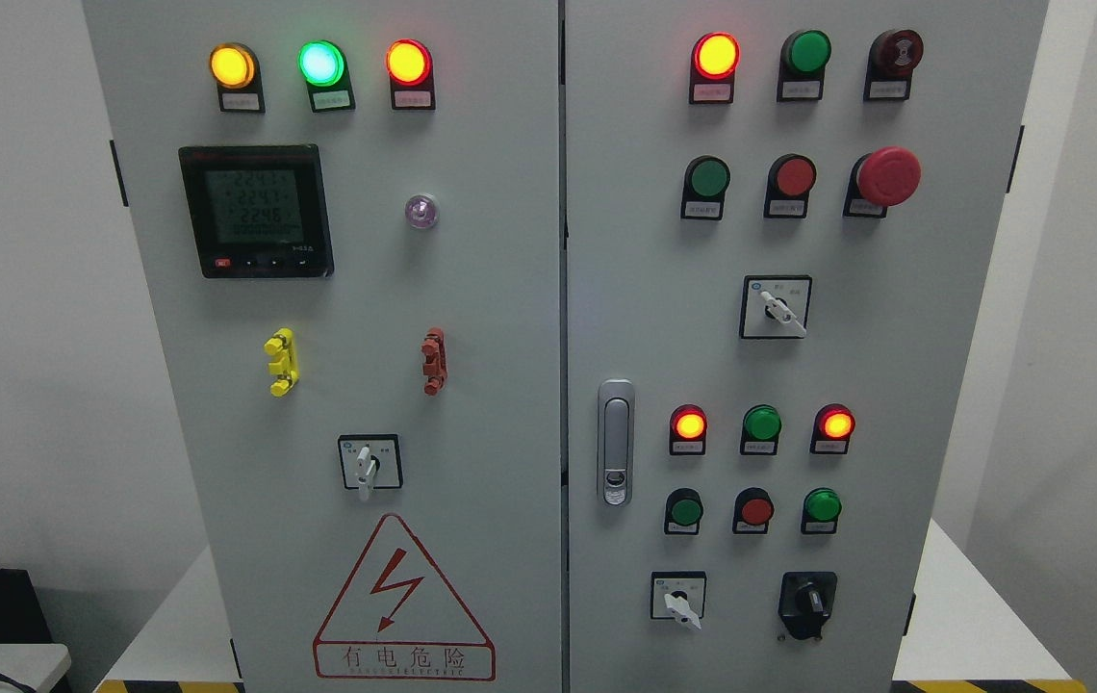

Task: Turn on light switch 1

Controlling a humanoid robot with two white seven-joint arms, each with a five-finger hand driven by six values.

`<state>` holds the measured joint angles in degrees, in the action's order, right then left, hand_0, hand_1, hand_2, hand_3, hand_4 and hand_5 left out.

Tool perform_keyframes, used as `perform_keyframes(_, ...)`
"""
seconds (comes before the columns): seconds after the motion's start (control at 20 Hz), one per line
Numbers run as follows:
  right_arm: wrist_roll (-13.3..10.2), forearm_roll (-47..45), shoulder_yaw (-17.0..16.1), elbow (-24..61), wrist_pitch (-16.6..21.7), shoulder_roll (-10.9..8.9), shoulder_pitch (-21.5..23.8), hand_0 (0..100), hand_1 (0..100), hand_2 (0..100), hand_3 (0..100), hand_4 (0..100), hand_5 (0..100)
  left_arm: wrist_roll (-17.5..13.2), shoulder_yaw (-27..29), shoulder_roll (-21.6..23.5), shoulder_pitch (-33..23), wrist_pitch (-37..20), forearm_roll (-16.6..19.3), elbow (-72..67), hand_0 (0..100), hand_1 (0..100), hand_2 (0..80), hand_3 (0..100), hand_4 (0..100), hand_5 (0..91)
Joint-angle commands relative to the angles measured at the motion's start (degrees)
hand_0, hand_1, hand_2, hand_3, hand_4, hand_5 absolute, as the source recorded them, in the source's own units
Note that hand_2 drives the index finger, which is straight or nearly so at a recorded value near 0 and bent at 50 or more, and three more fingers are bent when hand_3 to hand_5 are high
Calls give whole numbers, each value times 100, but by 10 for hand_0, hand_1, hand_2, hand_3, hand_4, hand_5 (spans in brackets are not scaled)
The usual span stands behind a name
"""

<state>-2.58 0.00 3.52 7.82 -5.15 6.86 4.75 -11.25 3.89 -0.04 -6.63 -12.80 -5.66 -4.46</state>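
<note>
A grey electrical cabinet with two doors fills the head view. The right door (895,385) carries rows of round buttons and lamps: a lit red lamp (715,56), a green button (708,178) and a red button (794,176) below it. Lower down sit a lit red lamp (689,423), an unlit green lamp (761,423) and another lit red lamp (835,423), with a green button (684,510), a red button (755,510) and a green button (822,505) beneath. Which one is switch 1 cannot be told; the labels are too small. No robot hand or arm shows.
A red mushroom stop button (887,176) juts out at upper right. White rotary switches (777,308) (678,599) (369,464), a black knob (808,602) and a door handle (616,443) protrude. The left door has a meter (255,212) and lit lamps (320,63).
</note>
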Motion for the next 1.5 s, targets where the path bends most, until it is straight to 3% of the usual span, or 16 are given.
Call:
perform_keyframes(0.0, 3, -105, 0, 0, -3, 0, 0, 120, 389, 0, 0, 0, 0, 27, 6, 21, 4, -3, -14, 7, 528, 0, 0, 0, 0, 69)
perform_keyframes(0.4, 3, -97, 0, 0, -3, 0, 0, 120, 389, 0, 0, 0, 0, 27, 50, 48, 4, 23, -23, 103, 528, 0, 0, 0, 0, 68)
perform_keyframes(0.6, 3, -105, 0, 0, -3, 0, 0, 120, 389, 0, 0, 0, 0, 27, 77, 65, -48, 321, -23, 524, 527, 0, 0, 0, 0, 66)
perform_keyframes(0.85, 3, -105, 0, 0, -3, 0, 0, 120, 389, 0, 0, 0, 0, 44, 726, 249, -329, 550, 56, 1420, 525, 0, 0, 0, 8, 40)
perform_keyframes(1.1, 3, -97, 0, 0, -3, 0, 0, 120, 389, 0, 0, 0, 0, 44, 832, 504, -690, 595, 223, 2088, 511, 0, 0, 0, 11, 20)
perform_keyframes(1.3, 3, -105, 0, 0, -3, 0, 0, 120, 389, 0, 0, 0, 0, -8, 2227, 540, -813, 594, 232, 2922, 509, 0, 0, 0, 27, 6)
perform_keyframes(1.45, 3, -105, 0, 0, -3, 0, 0, 120, 389, 0, 0, 0, 0, -52, 2563, 671, -1015, 551, 241, 3477, 507, 0, 0, 0, 77, 9)
